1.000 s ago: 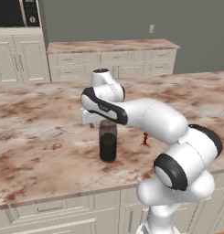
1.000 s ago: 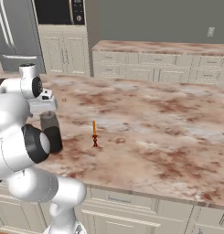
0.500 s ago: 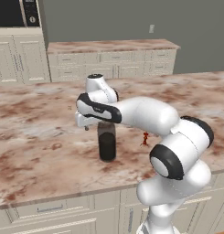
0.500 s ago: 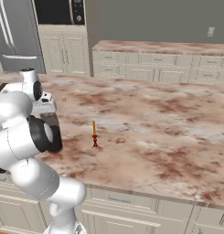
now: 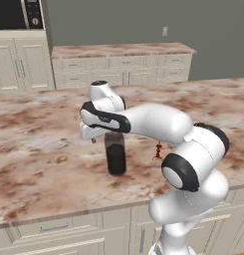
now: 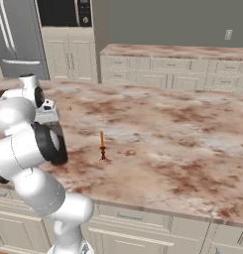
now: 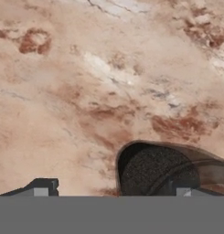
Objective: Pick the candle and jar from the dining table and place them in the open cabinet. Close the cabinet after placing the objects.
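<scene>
While the end effector [image 7: 111,191] hangs with fingers spread over the dark grey translucent cylindrical jar [image 5: 115,155] on the reddish-brown marble worktop [image 5: 39,149], the thin orange candle [image 6: 102,145] stands right of it.

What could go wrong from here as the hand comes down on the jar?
In the hand view the jar sits off to one side, near one fingertip rather than centred, so a closing gripper might push or tip it. The candle stands close beside it on the dining table; a sliding jar might topple it.
</scene>
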